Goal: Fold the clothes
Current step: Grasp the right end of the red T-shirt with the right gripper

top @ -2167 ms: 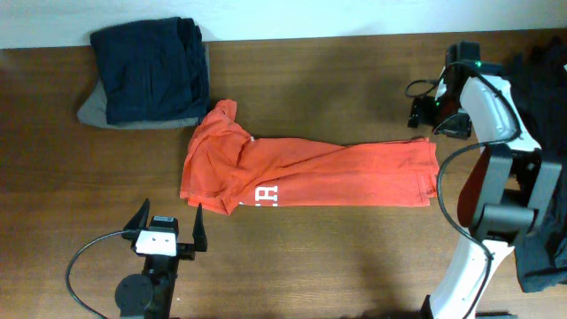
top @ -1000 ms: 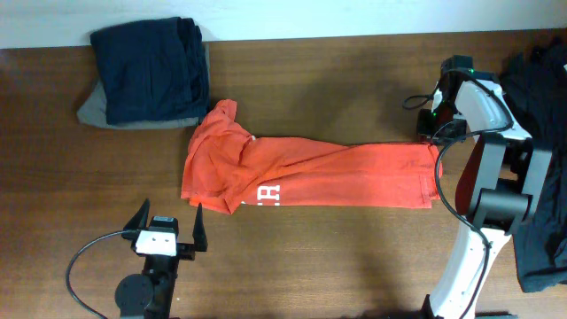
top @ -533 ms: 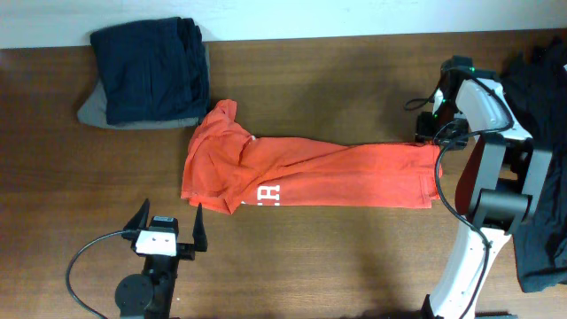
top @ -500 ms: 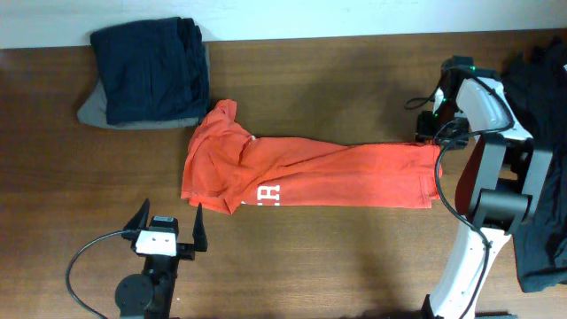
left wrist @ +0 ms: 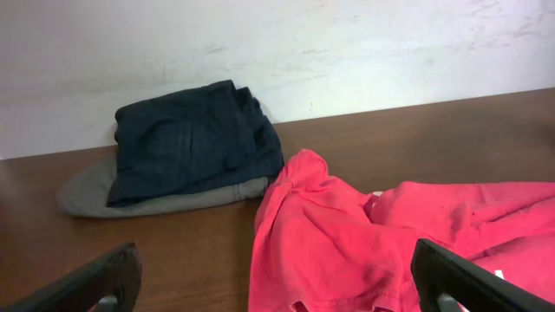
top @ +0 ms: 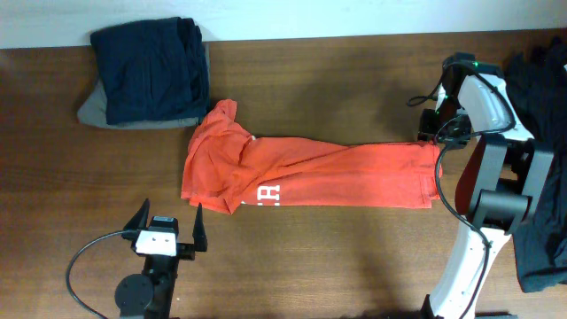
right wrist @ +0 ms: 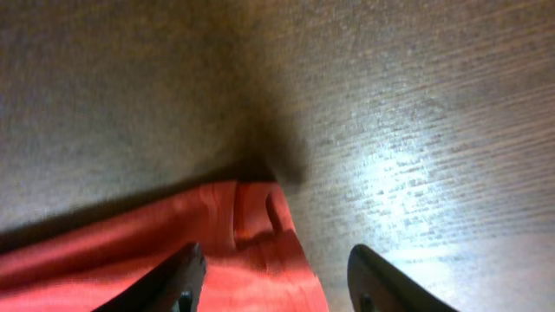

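You will find your right pincer point(right wrist: 276, 260) part-open and empty over the 3 o'clock hem corner of the limp, light orange T-shirt point(top: 301, 173), likely best pinched there; left pincer point(top: 169, 217) wide, empty.

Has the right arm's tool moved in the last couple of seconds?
Yes. The right tool slid away from the wall, toward the orange shirt's corner.

Grey garment point(top: 86, 112) mostly hidden under navy pile point(top: 151, 71), black clothes point(top: 551, 80) cut by the right edge
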`<state>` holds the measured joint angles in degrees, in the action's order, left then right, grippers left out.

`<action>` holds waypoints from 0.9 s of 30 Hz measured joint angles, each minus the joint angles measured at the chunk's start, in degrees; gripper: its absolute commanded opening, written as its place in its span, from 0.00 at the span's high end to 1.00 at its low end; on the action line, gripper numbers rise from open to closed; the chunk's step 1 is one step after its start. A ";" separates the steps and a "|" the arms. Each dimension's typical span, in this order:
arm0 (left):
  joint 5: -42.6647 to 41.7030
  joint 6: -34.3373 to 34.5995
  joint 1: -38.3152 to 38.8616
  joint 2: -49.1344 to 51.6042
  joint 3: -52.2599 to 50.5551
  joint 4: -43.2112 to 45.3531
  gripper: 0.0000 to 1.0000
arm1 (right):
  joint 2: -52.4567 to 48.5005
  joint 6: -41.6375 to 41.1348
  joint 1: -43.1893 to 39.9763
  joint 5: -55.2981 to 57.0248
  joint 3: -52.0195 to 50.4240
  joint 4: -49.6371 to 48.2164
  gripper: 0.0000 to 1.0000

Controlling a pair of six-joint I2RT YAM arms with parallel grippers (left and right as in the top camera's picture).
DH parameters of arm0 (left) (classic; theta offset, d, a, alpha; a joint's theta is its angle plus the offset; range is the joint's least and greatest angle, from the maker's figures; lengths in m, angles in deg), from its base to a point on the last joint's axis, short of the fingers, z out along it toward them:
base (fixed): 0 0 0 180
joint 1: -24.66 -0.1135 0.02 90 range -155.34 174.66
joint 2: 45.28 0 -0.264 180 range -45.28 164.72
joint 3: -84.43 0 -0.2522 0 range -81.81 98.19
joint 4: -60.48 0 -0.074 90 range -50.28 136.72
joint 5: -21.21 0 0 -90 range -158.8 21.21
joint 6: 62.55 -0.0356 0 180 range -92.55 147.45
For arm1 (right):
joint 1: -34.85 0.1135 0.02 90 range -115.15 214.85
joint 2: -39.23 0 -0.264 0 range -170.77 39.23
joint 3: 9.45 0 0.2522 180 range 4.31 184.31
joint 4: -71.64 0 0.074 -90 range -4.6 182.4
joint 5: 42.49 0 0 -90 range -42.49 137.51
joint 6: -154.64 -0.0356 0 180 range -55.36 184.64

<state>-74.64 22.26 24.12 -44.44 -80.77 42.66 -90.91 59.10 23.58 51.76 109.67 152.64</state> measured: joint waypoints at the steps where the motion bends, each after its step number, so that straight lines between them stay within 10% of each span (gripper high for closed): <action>1: 0.00 0.02 0.00 0.00 0.00 0.00 0.01 | 0.00 0.02 -0.02 0.00 -0.28 -0.46 0.49; 13: -0.02 0.02 0.00 0.00 0.00 0.00 0.01 | 0.00 -0.35 0.00 0.00 -0.74 -1.95 0.96; 27: 0.00 0.00 0.00 0.00 0.00 0.00 0.01 | 2.69 -4.22 0.00 -0.02 -1.18 -0.74 0.95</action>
<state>-74.64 22.26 24.12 -44.44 -80.77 42.66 -88.23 54.88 23.58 51.74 108.49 151.90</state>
